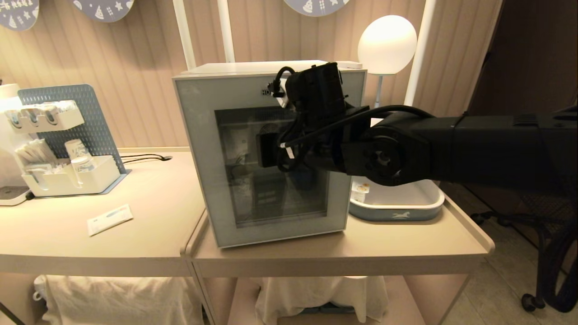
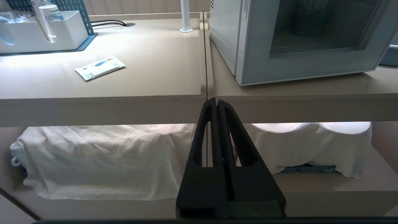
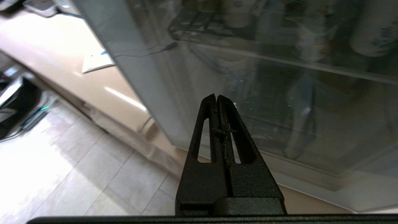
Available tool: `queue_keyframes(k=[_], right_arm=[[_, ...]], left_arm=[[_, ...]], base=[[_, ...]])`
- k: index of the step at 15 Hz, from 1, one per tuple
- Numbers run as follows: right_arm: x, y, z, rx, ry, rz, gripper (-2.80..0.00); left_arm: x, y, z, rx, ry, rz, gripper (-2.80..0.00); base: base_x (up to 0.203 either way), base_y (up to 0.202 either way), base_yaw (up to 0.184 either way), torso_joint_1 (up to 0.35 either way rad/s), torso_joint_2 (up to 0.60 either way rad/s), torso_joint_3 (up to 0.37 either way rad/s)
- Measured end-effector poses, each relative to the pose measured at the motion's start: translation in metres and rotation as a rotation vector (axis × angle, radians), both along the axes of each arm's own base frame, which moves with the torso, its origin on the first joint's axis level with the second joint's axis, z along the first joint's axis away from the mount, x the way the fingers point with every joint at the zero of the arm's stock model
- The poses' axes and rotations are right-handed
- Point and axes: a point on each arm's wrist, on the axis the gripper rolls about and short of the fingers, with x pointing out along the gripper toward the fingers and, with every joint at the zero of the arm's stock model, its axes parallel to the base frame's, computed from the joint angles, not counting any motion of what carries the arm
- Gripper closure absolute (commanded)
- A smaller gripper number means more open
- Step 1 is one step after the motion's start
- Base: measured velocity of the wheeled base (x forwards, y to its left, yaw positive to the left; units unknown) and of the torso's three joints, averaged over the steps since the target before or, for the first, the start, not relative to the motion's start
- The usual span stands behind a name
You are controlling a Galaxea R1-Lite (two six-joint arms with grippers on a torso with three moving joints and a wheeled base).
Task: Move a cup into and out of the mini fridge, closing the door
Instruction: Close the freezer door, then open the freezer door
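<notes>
The white mini fridge (image 1: 253, 68) stands on the right-hand table with its door (image 1: 203, 180) closed; "HO" of its lettering shows beside my arm. My right arm (image 1: 393, 153) reaches across the door's dark glass. In the right wrist view my right gripper (image 3: 216, 96) is shut and empty, its tips close to the lower glass of the door (image 3: 279, 93). Pale cup shapes (image 3: 311, 37) stand dimly on shelves behind the glass; I cannot tell which is the cup. My left gripper (image 2: 216, 101) is shut and empty, parked low before the tables' front edge.
A blue-and-white tray (image 1: 397, 210) right of the fridge holds a small orange-marked cup (image 1: 360, 189). A white organiser (image 1: 72, 178) with paper cups sits at the far left, a flat white packet (image 1: 109, 219) lies in front of it. A globe lamp (image 1: 387, 45) stands behind.
</notes>
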Motion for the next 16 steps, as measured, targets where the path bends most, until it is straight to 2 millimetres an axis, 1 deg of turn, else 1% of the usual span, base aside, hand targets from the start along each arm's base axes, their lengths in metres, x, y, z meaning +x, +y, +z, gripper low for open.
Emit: queue_keyframes(k=[2,4,5,7,8,10,12,13,14,15,16], right_arm=[[0.0,-0.002,-0.003,-0.016,-0.001,-0.027,0.0],[-0.009,-0.012,0.005,-0.025,-0.011,-0.06,0.0],[-0.015,-0.022,0.013,-0.031,-0.021,-0.093,0.0],[-0.032,-0.055,0.034,-0.044,-0.052,-0.203,0.0],[-0.044,-0.078,0.048,-0.047,-0.074,-0.276,0.0],[-0.076,-0.133,0.078,-0.052,-0.13,-0.428,0.0],[-0.12,-0.201,0.104,-0.057,-0.193,-0.591,0.0],[-0.145,-0.233,0.112,-0.057,-0.224,-0.685,0.0],[-0.173,-0.266,0.116,-0.058,-0.256,-0.793,0.0],[-0.203,-0.294,0.115,-0.063,-0.287,-0.912,0.0],[-0.233,-0.315,0.109,-0.074,-0.316,-1.016,0.0]], left_arm=[[0.0,0.0,0.0,0.0,0.0,0.0,0.0],[0.0,0.0,0.0,0.0,0.0,0.0,0.0],[0.0,0.0,0.0,0.0,0.0,0.0,0.0],[0.0,0.0,0.0,0.0,0.0,0.0,0.0],[0.0,0.0,0.0,0.0,0.0,0.0,0.0],[0.0,0.0,0.0,0.0,0.0,0.0,0.0],[0.0,0.0,0.0,0.0,0.0,0.0,0.0],[0.0,0.0,0.0,0.0,0.0,0.0,0.0],[0.0,0.0,0.0,0.0,0.0,0.0,0.0],[0.0,0.0,0.0,0.0,0.0,0.0,0.0],[0.0,0.0,0.0,0.0,0.0,0.0,0.0]], base=[[0.0,0.0,0.0,0.0,0.0,0.0],[0.0,0.0,0.0,0.0,0.0,0.0],[0.0,0.0,0.0,0.0,0.0,0.0],[0.0,0.0,0.0,0.0,0.0,0.0],[0.0,0.0,0.0,0.0,0.0,0.0],[0.0,0.0,0.0,0.0,0.0,0.0],[0.0,0.0,0.0,0.0,0.0,0.0],[0.0,0.0,0.0,0.0,0.0,0.0],[0.0,0.0,0.0,0.0,0.0,0.0],[0.0,0.0,0.0,0.0,0.0,0.0],[0.0,0.0,0.0,0.0,0.0,0.0]])
